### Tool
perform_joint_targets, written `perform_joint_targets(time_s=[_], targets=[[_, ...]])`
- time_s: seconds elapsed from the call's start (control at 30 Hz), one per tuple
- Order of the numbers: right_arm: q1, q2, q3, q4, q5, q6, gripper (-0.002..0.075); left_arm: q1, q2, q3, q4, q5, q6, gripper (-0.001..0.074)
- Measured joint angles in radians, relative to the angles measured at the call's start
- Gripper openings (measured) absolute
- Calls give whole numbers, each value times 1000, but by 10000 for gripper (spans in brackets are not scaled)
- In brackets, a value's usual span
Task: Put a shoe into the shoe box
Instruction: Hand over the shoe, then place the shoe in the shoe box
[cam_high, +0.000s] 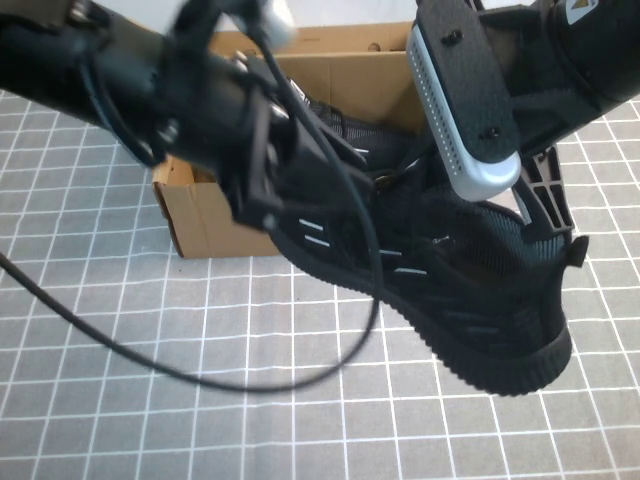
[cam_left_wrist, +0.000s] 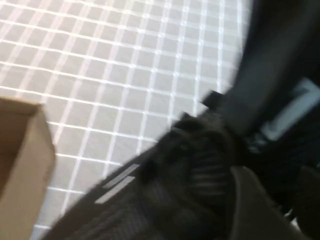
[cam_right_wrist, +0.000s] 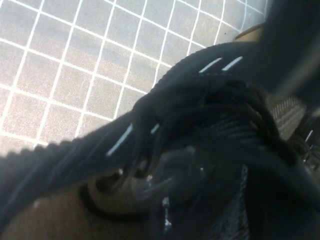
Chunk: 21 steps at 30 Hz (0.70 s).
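The shoe, a black knit sneaker with white dashes and a ribbed sole, hangs above the mat in front of the shoe box, heel toward the right. My right gripper comes from the upper right and is shut at the shoe's tongue and laces. In the right wrist view the gripper sits against the shoe's laces and opening. My left gripper comes from the upper left, over the shoe's toe end. In the left wrist view the gripper is next to the shoe's laces, with a box corner beside it.
The open brown box stands at the back centre with something dark lying inside it. A black cable loops over the grey gridded mat at the front left.
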<state>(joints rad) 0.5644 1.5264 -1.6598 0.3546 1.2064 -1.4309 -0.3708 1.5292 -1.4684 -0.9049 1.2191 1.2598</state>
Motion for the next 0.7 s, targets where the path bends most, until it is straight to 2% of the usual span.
perform_joint_targets(time_s=[0.17, 0.23, 0.43, 0.7], targets=[[0, 0, 0, -2, 2, -6, -6, -56, 0, 0, 64, 6, 67, 326], [0, 0, 0, -4, 4, -11, -6, -57, 2, 0, 62, 6, 113, 361], [0, 0, 0, -5, 20, -14, -6, -57, 9, 0, 44, 7, 207, 385], [0, 0, 0, 6, 25, -28, -6, -57, 96, 0, 3, 5, 244, 388]])
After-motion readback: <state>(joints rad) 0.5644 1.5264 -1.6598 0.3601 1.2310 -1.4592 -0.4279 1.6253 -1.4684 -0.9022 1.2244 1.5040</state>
